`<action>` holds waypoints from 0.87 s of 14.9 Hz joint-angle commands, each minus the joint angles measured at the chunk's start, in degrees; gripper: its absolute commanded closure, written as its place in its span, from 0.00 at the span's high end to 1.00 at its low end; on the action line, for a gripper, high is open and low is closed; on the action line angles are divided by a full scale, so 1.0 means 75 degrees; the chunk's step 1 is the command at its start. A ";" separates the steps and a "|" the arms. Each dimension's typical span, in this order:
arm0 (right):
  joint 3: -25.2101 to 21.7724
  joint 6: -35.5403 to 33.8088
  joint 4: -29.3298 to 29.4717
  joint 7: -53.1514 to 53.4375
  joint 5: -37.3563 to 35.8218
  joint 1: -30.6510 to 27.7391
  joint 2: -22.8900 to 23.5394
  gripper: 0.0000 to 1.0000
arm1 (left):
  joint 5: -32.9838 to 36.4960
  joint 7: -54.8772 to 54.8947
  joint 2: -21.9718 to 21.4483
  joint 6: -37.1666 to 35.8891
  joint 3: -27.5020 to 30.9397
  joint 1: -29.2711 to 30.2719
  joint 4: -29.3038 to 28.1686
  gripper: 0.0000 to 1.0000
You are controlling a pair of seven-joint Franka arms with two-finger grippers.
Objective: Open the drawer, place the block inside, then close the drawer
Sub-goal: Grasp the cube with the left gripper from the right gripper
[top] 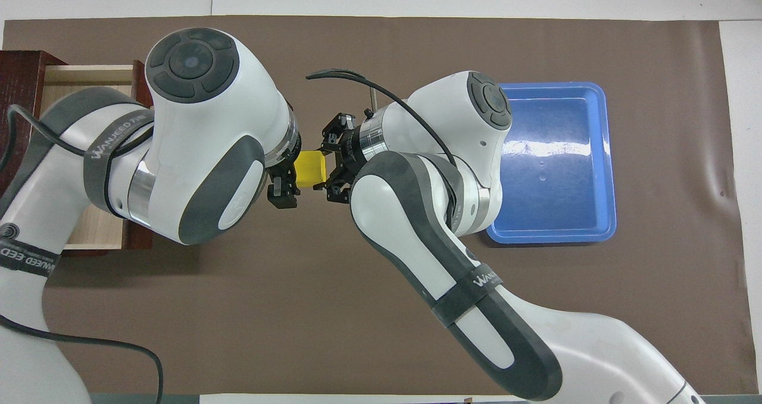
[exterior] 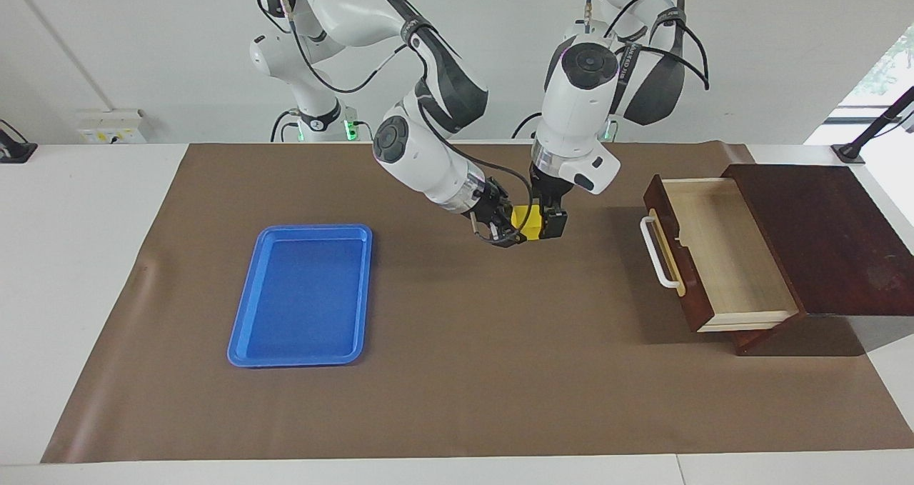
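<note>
The block hangs in the air over the brown mat, midway between tray and drawer, with my right gripper pinching it and my left gripper at its other face; I cannot tell whether my left fingers clamp it. The drawer stands pulled open, its pale interior bare. The blue tray holds nothing.

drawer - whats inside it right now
The drawer stands pulled open, and the facing view shows only its bare pale wood floor. Overhead, the left arm covers much of it. The block is outside, up between the left gripper and right gripper.
</note>
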 commanded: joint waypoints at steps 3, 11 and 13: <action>0.0022 -0.0065 0.0076 0.0075 -0.0150 -0.0079 -0.0001 0.00 | 0.0192 -0.0148 -0.0057 0.0270 0.0083 -0.0219 -0.0311 1.00; 0.0021 -0.0077 0.0076 0.0052 -0.0197 -0.0091 -0.0001 0.00 | 0.0204 -0.0523 -0.0174 0.0552 0.0083 -0.0266 -0.0569 0.34; 0.0021 -0.0053 0.0076 0.0052 -0.0174 -0.0091 -0.0001 0.00 | 0.0204 -0.0523 -0.0174 0.0575 0.0083 -0.0254 -0.0557 0.02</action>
